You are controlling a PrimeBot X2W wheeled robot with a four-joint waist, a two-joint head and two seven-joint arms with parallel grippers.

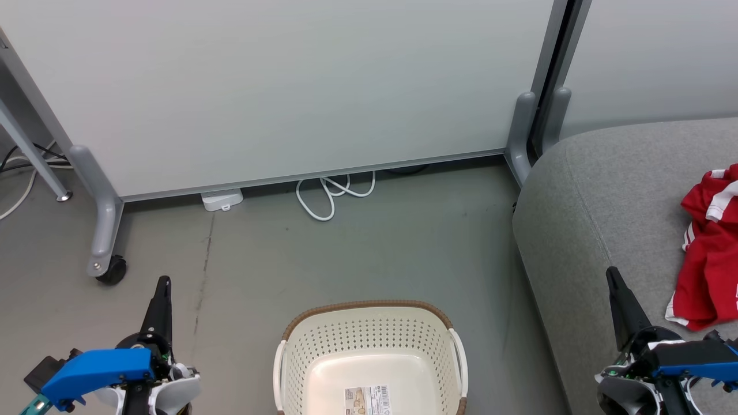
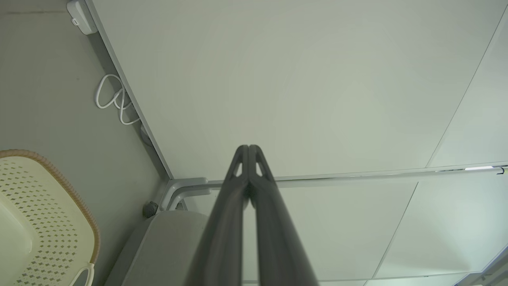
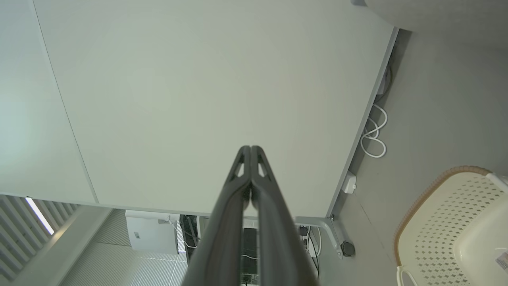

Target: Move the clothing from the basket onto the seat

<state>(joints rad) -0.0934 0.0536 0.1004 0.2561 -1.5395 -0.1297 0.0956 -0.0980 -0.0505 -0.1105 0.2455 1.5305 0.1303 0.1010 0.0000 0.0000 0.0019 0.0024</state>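
Clothing (image 1: pixel 710 253), red with white stripes, lies bunched on the grey sofa (image 1: pixel 605 190) at the head view's right edge (partly cut off by the frame). Cream basket (image 1: pixel 369 337) with a brown rim sits on the floor at lower centre, near the sofa's rounded end; its bare bottom shows a printed label (image 1: pixel 367 399). At lower left the left gripper (image 1: pixel 164 283) hangs over the floor, fingers pressed together, holding nothing. At lower right the right gripper (image 1: pixel 613 275) is over the sofa, near the clothing but apart from it, fingers likewise closed tight and empty. White cable (image 1: pixel 331 199) loops at the foot of the pale partition panel (image 1: pixel 288 86) behind.
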